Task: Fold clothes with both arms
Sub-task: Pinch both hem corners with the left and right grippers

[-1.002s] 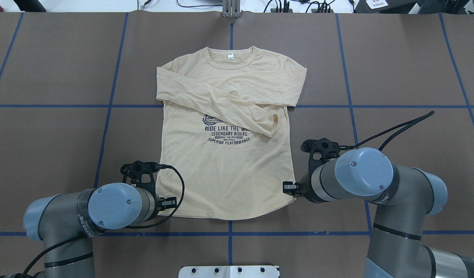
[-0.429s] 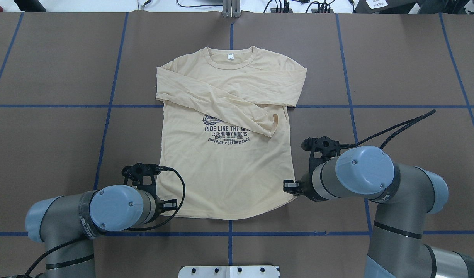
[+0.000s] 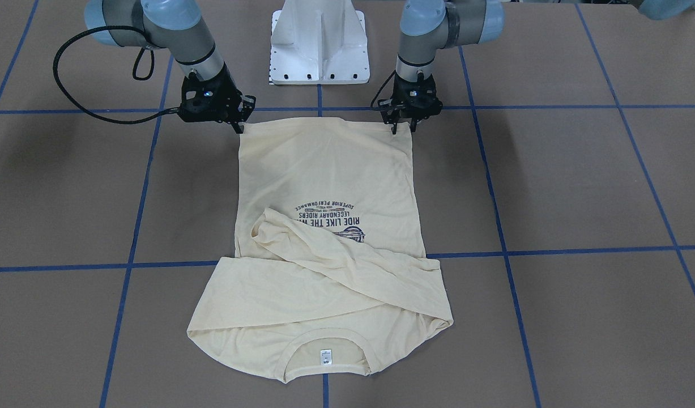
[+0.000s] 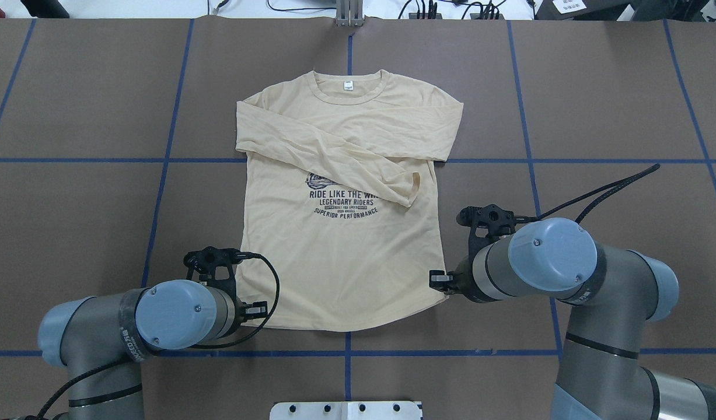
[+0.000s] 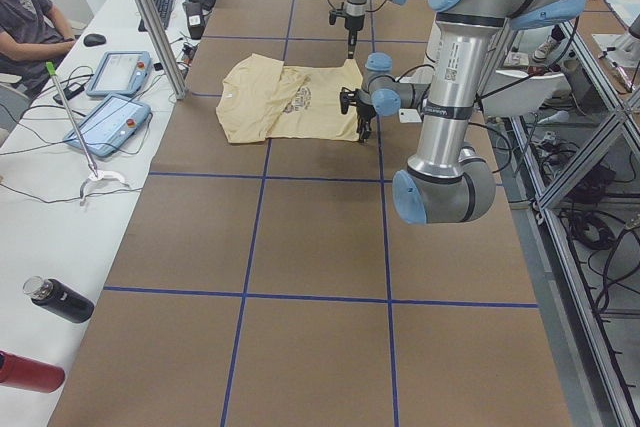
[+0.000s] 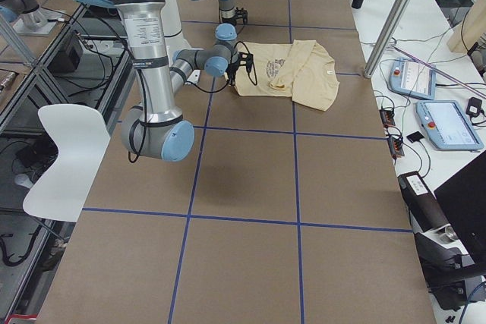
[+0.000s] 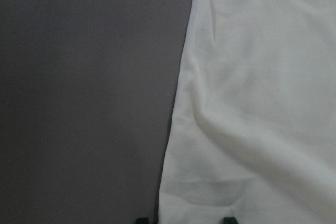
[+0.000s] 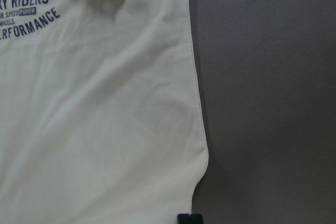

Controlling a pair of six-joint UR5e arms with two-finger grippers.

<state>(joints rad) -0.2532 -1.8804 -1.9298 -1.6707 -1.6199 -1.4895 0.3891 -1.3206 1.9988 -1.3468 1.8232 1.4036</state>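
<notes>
The cream-yellow T-shirt (image 4: 340, 256) lies flat, print up, with both sleeves folded across the chest and the neck label (image 4: 348, 86) at the far end. It also shows in the front-facing view (image 3: 324, 170). My left gripper (image 3: 403, 128) is at the hem's left corner; in the left wrist view its fingertips (image 7: 227, 220) stand apart, straddling the shirt's edge (image 7: 252, 103). My right gripper (image 3: 238, 126) is at the hem's right corner; in the right wrist view (image 8: 189, 217) its tips sit together on the corner of the shirt (image 8: 94, 119).
The white pedestal base (image 3: 319, 45) stands just behind the hem. Blue tape lines (image 4: 159, 175) cross the brown table. Along the far side are tablets (image 5: 120, 97), a metal pole (image 5: 150, 22), bottles (image 5: 60, 299) and a seated person (image 5: 30, 17).
My left arm has shifted slightly back toward the robot at the hem's corner. My right arm has nudged slightly rightward. The shirt has not moved.
</notes>
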